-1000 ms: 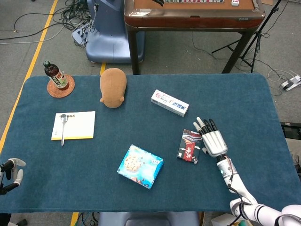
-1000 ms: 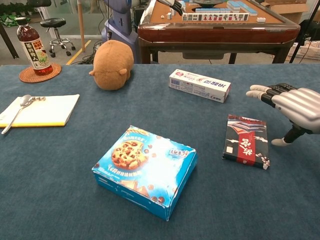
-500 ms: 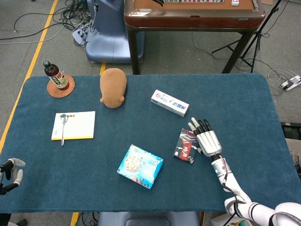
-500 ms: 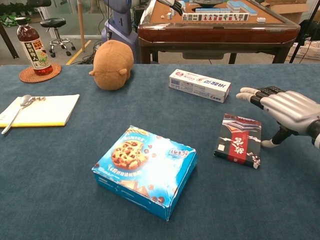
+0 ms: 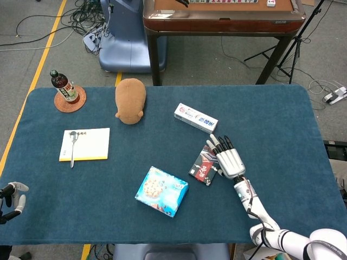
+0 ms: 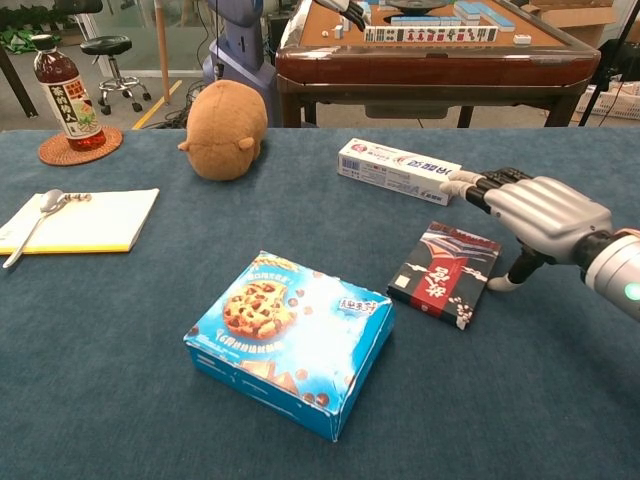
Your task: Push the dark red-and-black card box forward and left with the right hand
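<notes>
Item one, my right hand (image 5: 229,160): fingers extended and slightly apart, holding nothing, palm down, its thumb side set against the right edge of the dark red-and-black card box (image 5: 204,163); in the chest view the thumb reaches down beside the box's near right corner. Item two, the card box: flat on the blue tablecloth (image 5: 282,124), turned at a slant, at about 5 o'clock from the white toothpaste box (image 5: 196,118) and 2 o'clock from the blue cookie box (image 5: 161,191), near both but touching neither. Item three, my left hand (image 5: 12,199): at the table's near left edge, only partly visible; its fingers are curled and partly closed, holding nothing. Further stock: brown plush toy (image 5: 130,100) at the far side; a bottle (image 5: 63,86) standing on a woven coaster (image 5: 70,102) at the far left corner; a yellow-edged notepad (image 5: 85,144) with a spoon (image 5: 73,145) lying on its left part.
</notes>
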Controlling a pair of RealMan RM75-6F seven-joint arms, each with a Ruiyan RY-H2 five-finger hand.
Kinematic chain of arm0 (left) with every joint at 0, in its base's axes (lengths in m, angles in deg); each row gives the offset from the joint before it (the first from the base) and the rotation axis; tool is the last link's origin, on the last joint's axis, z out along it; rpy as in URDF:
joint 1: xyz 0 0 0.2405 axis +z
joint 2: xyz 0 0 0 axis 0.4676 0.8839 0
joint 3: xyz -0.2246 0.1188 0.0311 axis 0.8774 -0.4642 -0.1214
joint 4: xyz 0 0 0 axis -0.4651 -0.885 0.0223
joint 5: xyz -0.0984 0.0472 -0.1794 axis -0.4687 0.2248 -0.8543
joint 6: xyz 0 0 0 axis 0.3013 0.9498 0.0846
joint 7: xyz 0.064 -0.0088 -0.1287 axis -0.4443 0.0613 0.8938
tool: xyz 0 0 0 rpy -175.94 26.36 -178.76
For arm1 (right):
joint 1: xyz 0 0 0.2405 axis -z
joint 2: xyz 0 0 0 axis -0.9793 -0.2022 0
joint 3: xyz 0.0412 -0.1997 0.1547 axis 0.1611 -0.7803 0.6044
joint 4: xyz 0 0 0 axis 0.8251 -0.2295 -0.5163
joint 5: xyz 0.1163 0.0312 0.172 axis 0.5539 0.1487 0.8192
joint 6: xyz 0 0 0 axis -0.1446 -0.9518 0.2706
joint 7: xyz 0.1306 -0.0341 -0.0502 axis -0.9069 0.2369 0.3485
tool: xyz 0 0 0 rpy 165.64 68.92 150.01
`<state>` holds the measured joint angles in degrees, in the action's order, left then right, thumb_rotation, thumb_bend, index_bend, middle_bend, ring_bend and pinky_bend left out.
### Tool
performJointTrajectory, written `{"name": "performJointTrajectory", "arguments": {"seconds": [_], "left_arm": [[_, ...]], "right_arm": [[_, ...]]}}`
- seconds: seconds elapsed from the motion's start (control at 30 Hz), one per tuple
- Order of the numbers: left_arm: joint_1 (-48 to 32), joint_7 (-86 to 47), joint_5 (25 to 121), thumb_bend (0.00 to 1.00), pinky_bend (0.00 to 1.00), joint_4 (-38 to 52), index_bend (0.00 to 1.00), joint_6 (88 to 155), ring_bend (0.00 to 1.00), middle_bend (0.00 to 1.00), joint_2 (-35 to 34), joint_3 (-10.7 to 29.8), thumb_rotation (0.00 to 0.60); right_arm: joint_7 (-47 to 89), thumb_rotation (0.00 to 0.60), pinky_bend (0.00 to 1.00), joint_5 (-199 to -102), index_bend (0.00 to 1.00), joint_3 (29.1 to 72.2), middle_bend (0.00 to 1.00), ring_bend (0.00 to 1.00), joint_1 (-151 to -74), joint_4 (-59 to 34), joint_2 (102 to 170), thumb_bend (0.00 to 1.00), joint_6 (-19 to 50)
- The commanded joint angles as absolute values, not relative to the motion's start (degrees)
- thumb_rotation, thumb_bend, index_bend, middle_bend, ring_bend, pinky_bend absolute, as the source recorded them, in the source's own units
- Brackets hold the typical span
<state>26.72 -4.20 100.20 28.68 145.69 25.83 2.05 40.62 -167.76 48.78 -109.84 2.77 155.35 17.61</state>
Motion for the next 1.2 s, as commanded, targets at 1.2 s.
{"name": "performJointTrajectory", "arguments": {"seconds": [1.2], "left_arm": [[27.1,-2.7,100.1,0.48,0.80,28.3,0.47,146.1,0.69,0.72,26.2,2.1,0.600]], "right_arm": [[48.0,0.600,0.00,-160.3,0.00,54.2,0.00,0.00,-118.5,5.5,161.9,0.00,22.8]]}}
